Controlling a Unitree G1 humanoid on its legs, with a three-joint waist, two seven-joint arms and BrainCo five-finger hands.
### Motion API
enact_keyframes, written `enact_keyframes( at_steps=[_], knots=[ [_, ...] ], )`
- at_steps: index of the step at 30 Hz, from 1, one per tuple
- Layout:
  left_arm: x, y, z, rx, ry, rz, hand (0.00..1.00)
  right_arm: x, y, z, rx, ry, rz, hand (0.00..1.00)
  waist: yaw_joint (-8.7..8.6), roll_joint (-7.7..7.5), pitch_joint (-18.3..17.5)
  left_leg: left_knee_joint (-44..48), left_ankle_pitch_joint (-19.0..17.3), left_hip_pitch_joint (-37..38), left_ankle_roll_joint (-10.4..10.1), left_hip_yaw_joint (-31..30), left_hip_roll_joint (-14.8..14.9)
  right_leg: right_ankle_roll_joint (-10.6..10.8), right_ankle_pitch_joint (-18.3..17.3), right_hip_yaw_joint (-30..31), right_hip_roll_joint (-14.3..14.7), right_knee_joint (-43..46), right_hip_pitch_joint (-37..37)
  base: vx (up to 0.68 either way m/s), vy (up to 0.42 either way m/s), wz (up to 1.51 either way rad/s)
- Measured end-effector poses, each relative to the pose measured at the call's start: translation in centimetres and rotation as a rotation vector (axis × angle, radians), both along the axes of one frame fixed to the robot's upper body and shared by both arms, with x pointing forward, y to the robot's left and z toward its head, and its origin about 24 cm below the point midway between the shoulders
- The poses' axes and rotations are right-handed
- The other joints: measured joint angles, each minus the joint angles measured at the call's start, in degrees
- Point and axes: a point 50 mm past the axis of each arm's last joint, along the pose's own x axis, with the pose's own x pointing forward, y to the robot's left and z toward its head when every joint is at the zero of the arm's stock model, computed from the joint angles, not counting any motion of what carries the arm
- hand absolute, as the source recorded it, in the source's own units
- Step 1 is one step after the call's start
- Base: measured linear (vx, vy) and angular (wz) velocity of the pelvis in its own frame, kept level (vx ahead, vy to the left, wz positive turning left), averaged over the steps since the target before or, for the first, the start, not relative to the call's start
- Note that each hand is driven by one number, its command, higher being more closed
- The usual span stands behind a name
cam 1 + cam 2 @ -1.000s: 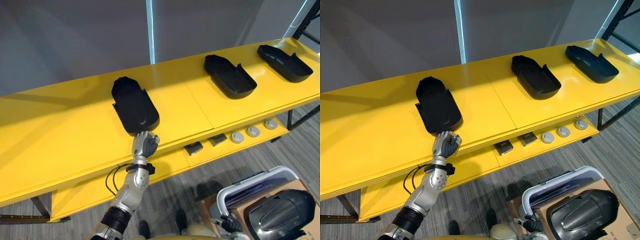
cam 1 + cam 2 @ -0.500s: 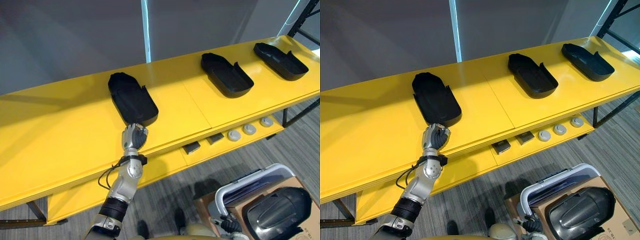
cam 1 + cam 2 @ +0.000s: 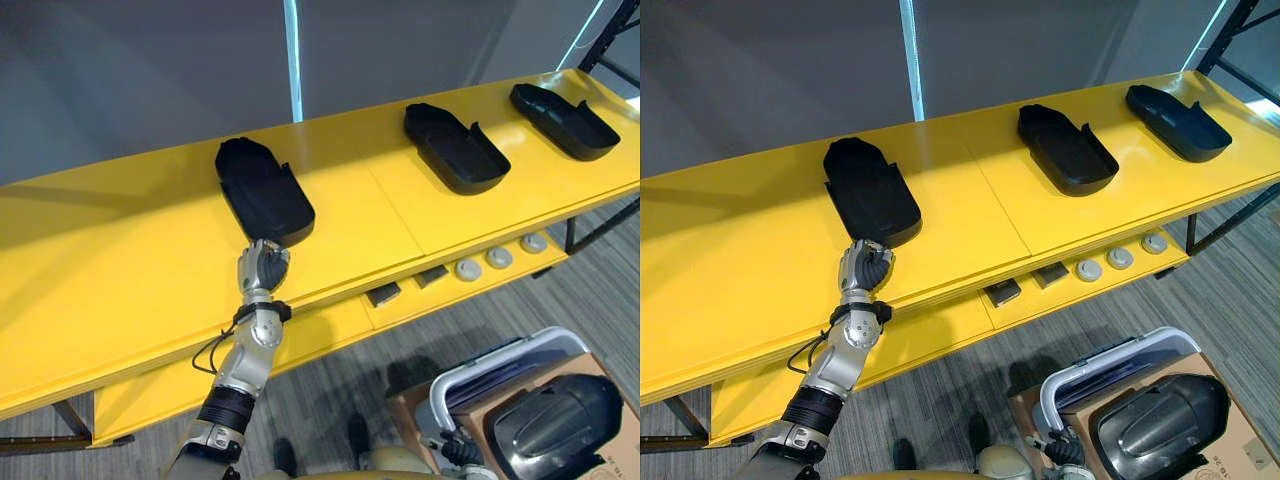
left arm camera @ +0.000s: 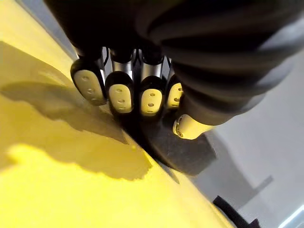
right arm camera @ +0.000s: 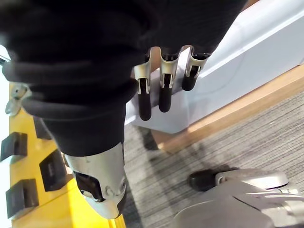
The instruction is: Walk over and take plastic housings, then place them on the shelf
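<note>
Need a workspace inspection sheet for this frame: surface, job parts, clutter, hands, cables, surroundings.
surface: yellow shelf top, flat.
job's things: three black plastic housings lying apart on it: left housing, middle housing, right housing.
clutter: lower level holds at least four dark blocks and three round grey discs.
hands: left hand at left housing's near end, fingers curled, holding nothing; right hand low beside white frame, fingers relaxed.
cables: thin black loop beside left forearm.
surroundings: grey wall, carpet, cardboard box holding another black part.
</note>
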Motion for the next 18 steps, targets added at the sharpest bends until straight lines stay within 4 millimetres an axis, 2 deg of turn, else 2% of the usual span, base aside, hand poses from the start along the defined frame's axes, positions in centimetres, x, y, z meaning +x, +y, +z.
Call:
enact_keyframes(
  at_steps=[3,4,6,9,11,12,14,15,18],
  knots=[
    [-1.6,0.6,2.6,-0.069,-0.146,-0.012,1.00,-0.3,-0.1,-0.1,-0.003,0.011,0.001,0.00,1.10,0.04,0.0,0.0,0.0,0.1,0.0,-0.2,0.0,0.0,0.0,0.0,0.0,0.0,0.2,0.00,0.004,0.04],
    [-2.5,1.8,3.6,-0.140,-0.221,0.018,1.00,-0.3,-0.2,-0.1,-0.004,0.015,0.001,0.00,1.19,0.05,0.0,0.0,0.0,0.5,0.0,-0.8,0.0,-0.1,-0.1,-0.5,0.0,0.0,0.9,-0.02,0.004,0.17],
    [-3.3,3.4,4.0,-0.185,-0.262,0.077,1.00,-0.5,-0.2,-0.2,-0.004,0.027,0.002,0.00,1.24,0.08,0.0,-0.2,0.0,0.8,0.0,-1.7,-0.1,-0.3,-0.6,-1.4,-0.1,0.0,1.9,-0.04,0.001,0.28],
    [-5.1,7.4,3.5,-0.312,-0.313,0.242,1.00,-1.2,-0.4,-0.4,-0.012,0.065,0.017,0.00,2.21,0.27,-0.2,-0.3,-0.1,0.6,-0.1,-3.5,-0.1,-0.2,-1.7,-3.0,-0.2,1.2,2.0,-0.03,-0.006,0.31],
    [-7.0,10.6,1.8,-0.391,-0.291,0.424,1.00,-1.6,-0.5,-0.5,-0.026,0.080,0.007,0.00,3.70,0.26,-0.2,-0.3,0.0,0.4,0.0,-4.3,-0.1,-0.3,-2.0,-3.9,-0.2,1.5,2.0,-0.01,-0.007,0.21],
    [-7.5,11.2,1.2,-0.407,-0.274,0.462,1.00,-1.6,-0.6,-0.5,-0.028,0.082,0.005,0.00,3.98,0.25,-0.2,-0.3,0.0,0.2,0.0,-4.7,-0.2,-0.3,-2.0,-4.2,-0.3,1.5,2.1,0.01,-0.003,0.28],
    [-9.1,13.4,-2.0,-0.459,-0.159,0.595,1.00,-1.9,-0.6,-0.5,-0.035,0.092,-0.004,0.00,4.63,0.16,-0.3,-0.3,0.6,0.2,0.1,-5.8,-0.3,-0.4,-2.2,-5.5,-0.4,1.5,2.7,0.02,-0.002,0.31],
    [-9.4,13.9,-3.0,-0.469,-0.117,0.625,1.00,-2.0,-0.6,-0.6,-0.038,0.096,-0.007,0.00,4.82,0.14,-0.3,-0.3,0.7,0.5,0.2,-6.1,-0.4,-0.4,-2.3,-5.9,-0.5,1.5,3.1,0.02,-0.001,0.23],
    [-10.8,14.8,-7.7,-0.534,0.097,0.713,1.00,-2.2,-0.4,-0.6,-0.036,0.103,-0.011,0.00,6.21,-0.37,-1.0,-0.3,0.7,1.2,0.2,-6.3,-0.4,-0.3,-2.6,-6.4,-0.6,1.6,4.0,0.00,0.002,0.06]
  ],
)
